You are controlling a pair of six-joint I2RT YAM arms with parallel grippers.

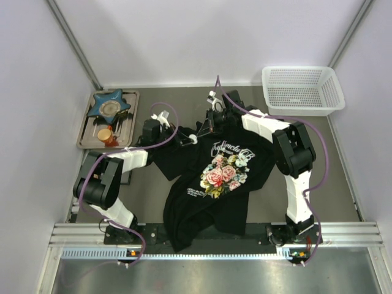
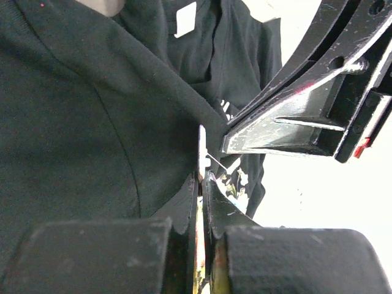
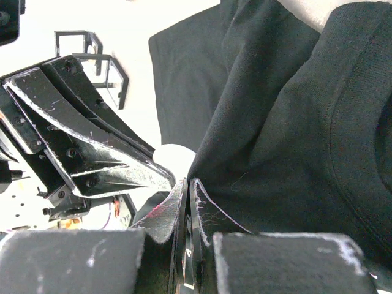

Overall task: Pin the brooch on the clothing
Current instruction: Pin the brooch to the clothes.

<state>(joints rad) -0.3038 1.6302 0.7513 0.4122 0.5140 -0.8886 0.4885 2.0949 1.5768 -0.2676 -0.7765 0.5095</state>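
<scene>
Left jaws: clamped on thin pale brooch point(image 2: 200, 147), edge-on
Right jaws: pinching T-shirt point(image 2: 92, 122) fabric beside it, likely steadying cloth for pinning

Right hand point(image 3: 187, 191) pinched closed on black T-shirt point(image 3: 275, 122) fold; left hand point(image 3: 163, 180) tip adjacent.

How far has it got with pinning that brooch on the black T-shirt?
Done: the brooch is picked up, clamped edge-on in the left gripper at the upper edge of the T-shirt. In hand: the right gripper seems to pinch the fabric beside it. Left: the brooch does not look fastened yet, and both grippers must let go.
</scene>
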